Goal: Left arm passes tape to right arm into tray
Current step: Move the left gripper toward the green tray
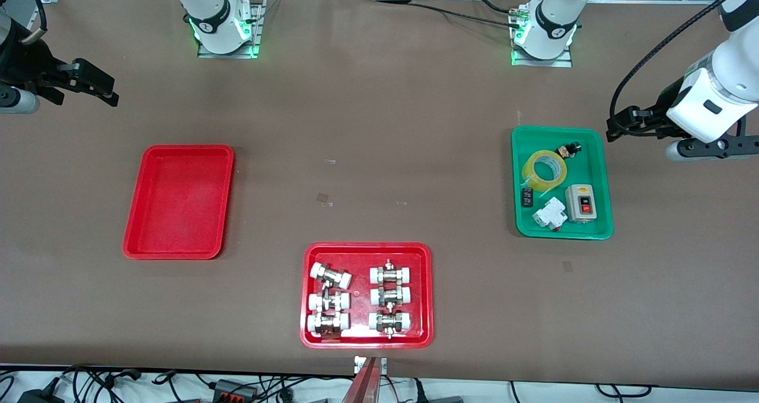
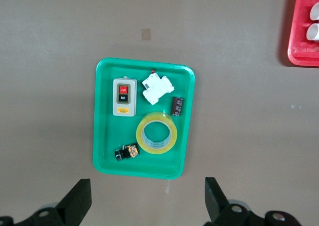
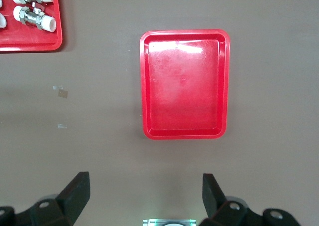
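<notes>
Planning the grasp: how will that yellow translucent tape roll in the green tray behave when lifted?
The yellow translucent tape roll lies flat in the green plastic tray, so it probably won't roll until tilted on edge. It looks rigid and light; its glossy surface may be slippery.

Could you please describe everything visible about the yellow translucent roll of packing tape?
The yellow translucent ring-shaped roll of packing tape has a pale inner core and glossy, plastic-looking windings. It lies flat, hole upward, inside the green plastic tray toward the left arm's end of the table. A small black-and-gold part and a black cylindrical component sit close beside it; contact is unclear. No gripper holds it.
</notes>
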Robot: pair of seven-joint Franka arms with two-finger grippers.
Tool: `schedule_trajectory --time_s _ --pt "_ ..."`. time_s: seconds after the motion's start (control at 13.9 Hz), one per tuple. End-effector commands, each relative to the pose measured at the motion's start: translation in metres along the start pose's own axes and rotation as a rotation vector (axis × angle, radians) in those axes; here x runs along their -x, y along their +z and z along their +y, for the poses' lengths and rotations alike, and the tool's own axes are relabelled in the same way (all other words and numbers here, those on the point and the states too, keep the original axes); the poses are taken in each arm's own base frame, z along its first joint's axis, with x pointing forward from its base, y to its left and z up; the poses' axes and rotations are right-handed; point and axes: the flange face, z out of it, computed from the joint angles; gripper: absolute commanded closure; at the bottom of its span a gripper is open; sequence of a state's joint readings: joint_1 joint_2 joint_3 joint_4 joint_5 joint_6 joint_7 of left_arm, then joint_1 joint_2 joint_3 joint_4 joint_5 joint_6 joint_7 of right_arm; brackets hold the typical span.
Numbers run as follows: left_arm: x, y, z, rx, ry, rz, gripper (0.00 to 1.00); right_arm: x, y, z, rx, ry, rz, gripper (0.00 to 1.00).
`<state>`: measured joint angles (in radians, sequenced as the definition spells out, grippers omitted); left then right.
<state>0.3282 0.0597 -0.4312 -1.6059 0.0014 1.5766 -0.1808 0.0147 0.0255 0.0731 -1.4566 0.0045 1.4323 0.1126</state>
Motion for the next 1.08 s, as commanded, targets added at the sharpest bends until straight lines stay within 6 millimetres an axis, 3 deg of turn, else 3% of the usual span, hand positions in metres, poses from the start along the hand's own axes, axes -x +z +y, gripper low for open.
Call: schedule_trajectory --time_s 0.0,0.36,0.5,0.57,0.65,0.72,0.79,0.86,1.01 --pt "0.008 -0.001 0.002 0.013 0.019 0.0 0.0 -0.002 -0.001 -0.004 -0.005 0.002 0.01 0.0" --pt "-0.004 0.002 -0.006 0.027 -0.006 0.037 0.0 -0.004 -0.002 -0.001 0.0 -0.002 0.024 0.0" --pt "-0.022 0.022 -0.013 0.041 -0.014 0.036 0.0 -0.001 -0.002 -0.005 0.002 -0.008 0.012 0.0" --pt "-0.032 0.038 -0.021 0.042 -0.023 0.019 0.0 0.0 -0.002 -0.011 0.005 -0.021 0.011 0.0" --pt "-0.047 0.067 -0.032 0.048 -0.036 -0.01 0.0 0.002 0.0 -0.016 0.007 -0.024 0.0 0.0" --pt "-0.067 0.106 -0.043 0.068 -0.039 -0.045 0.0 0.006 -0.001 -0.017 0.008 -0.024 -0.014 0.0" --pt "-0.075 0.143 -0.053 0.084 -0.048 -0.108 0.0 0.006 -0.001 -0.016 0.004 -0.029 -0.016 0.0" --pt "-0.075 0.157 -0.065 0.086 -0.065 -0.13 0.0 0.005 -0.002 -0.015 0.001 -0.034 -0.01 0.0" --pt "-0.068 0.186 -0.069 0.065 -0.066 -0.15 0.0 0.0 0.001 -0.009 0.007 -0.023 -0.009 0.0"
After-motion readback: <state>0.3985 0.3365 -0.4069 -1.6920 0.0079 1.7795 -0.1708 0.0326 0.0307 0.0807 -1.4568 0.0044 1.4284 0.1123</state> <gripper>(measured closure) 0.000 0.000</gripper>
